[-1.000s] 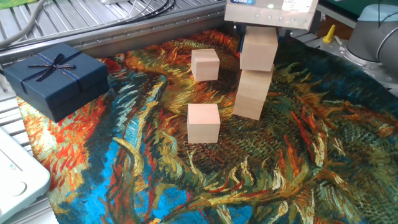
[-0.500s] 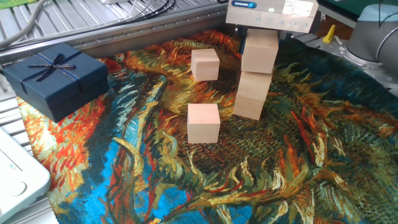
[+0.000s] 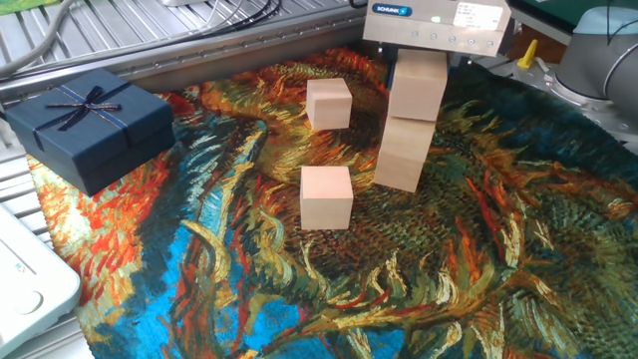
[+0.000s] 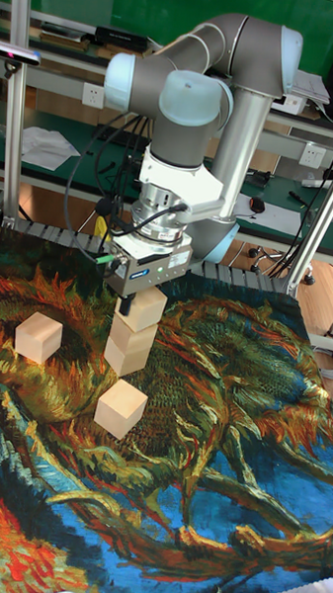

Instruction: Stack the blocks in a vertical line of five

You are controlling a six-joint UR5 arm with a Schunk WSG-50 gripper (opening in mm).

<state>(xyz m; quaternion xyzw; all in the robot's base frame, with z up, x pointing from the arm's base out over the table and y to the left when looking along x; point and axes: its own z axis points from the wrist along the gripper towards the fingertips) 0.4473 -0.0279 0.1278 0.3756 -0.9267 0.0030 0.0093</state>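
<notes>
My gripper [image 3: 417, 66] hangs at the back of the cloth, shut on a pale wooden block [image 3: 417, 90]. That block rests on top of two stacked blocks [image 3: 404, 155], slightly offset from them, making a short column. In the tall fixed view the gripper [image 4: 143, 302] clasps the top block [image 4: 146, 312] above the two lower ones [image 4: 120, 357]. Two more blocks lie loose: one [image 3: 329, 104] to the left of the column and one [image 3: 326, 196] in front of it. They are also in the tall fixed view, the first block [image 4: 39, 337] at the left and the second block [image 4: 121, 408] nearer the front.
A dark navy gift box [image 3: 90, 125] with a ribbon bow sits at the cloth's left edge. The painted cloth [image 3: 399, 289] covers the table. A white device [image 3: 25, 284] lies at the front left. The arm's grey body [image 4: 224, 71] rises behind the column.
The gripper and the block it holds have sunk a little onto the lower blocks. The loose blocks and the box have not moved.
</notes>
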